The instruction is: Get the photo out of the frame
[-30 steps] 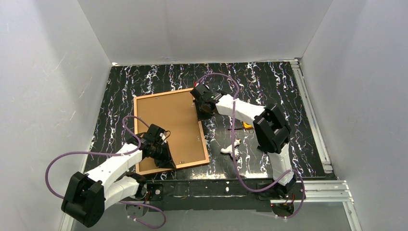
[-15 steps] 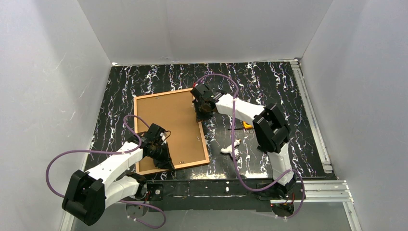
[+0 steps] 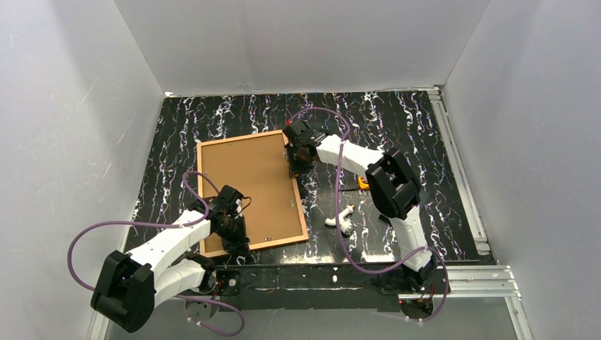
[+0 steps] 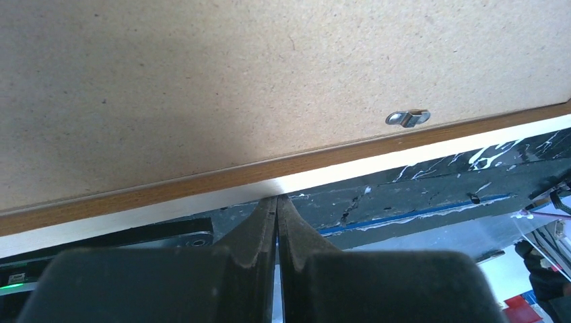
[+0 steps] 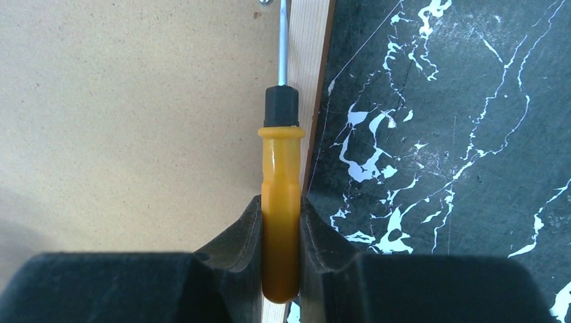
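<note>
Frame: large rectangle, lying flat and face-down on the table, between the two grippers. Its back is a matt tan board of speckled, cork-like fibre. The rim is thin, smooth reddish-brown wood, with a white strip along its outer side. Photo: hidden under the board, not visible in any view. Tab: small bright metal, looped at one end, on the board ahead and to the right of the left fingertips. Left gripper: black fingers pressed together with nothing seen between them, tips meeting the white strip at the frame's near edge. Right gripper: fingers clamped on the glossy yellow handle of a screwdriver. The screwdriver has a black collar and a slim steel shaft running straight ahead along the rim at the frame's far right corner. The board lies left of these fingers. Table: black, with white marble-like veining, to the right of the same fingers. White fitting: curved and pipe-like, on the table well behind the right gripper. Against the view one second back, the left gripper has slid nearer the frame's front edge, the right arm's elbow has swung slightly left, and the frame is unmoved.
</note>
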### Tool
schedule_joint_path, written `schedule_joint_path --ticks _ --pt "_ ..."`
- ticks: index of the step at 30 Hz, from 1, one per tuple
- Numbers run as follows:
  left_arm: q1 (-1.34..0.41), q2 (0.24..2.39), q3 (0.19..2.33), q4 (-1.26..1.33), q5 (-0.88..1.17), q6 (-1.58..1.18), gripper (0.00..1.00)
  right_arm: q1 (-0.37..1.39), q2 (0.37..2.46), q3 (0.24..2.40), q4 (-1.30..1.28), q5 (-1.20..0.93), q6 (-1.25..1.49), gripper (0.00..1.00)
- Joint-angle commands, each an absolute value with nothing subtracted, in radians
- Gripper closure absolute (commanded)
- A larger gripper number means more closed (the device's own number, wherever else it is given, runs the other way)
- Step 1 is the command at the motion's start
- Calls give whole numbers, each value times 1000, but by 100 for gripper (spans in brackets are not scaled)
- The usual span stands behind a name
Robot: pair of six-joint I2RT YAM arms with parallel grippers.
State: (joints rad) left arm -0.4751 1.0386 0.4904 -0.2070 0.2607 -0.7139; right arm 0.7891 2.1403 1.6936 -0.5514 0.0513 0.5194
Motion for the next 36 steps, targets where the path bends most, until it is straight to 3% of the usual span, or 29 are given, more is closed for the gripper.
schedule_joint_path --ticks 1,14,24,30,36 --pt "-477 1042 477 -324 227 -695 100 771 2182 1720 -535 29 500 99" --pt "-476 1062 488 -320 224 -687 100 727 2182 1654 -419 -160 402 99" --pt "-477 1035 571 -348 287 -695 100 719 1940 1614 -509 20 392 99" --pt "-477 974 615 -338 370 -720 76 610 1777 1444 -498 154 350 99" --pt "-476 905 627 -333 413 -741 60 371 1844 1434 -589 303 276 99"
